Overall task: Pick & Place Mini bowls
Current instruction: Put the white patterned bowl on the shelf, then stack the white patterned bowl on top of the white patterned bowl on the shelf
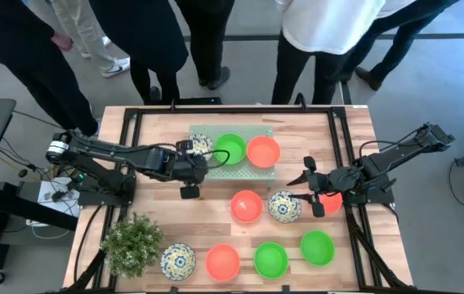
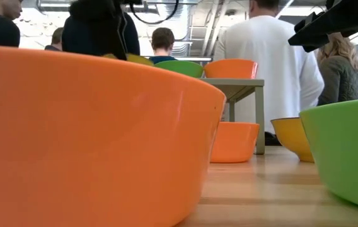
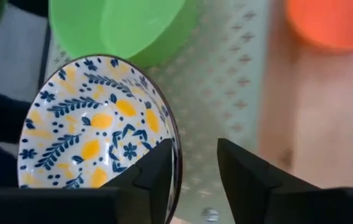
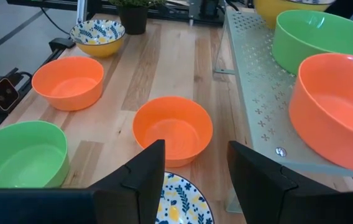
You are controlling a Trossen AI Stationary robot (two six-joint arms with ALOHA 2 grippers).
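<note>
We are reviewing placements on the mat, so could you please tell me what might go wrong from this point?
1. The left hand is open with one finger beside the rim of the floral bowl on the pale green mat; pulling away could catch the rim and drag it.
2. That bowl sits close to the green bowl, so a nudge may knock them together.
3. The right hand hovers open near another floral bowl and could bump it.

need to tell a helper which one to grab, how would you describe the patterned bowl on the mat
Find the pale green perforated mat at the table's far middle. Three bowls sit on it in a row; take the floral bowl at the left end, beside the left tool. Its neighbours are plain green and plain orange.
</note>
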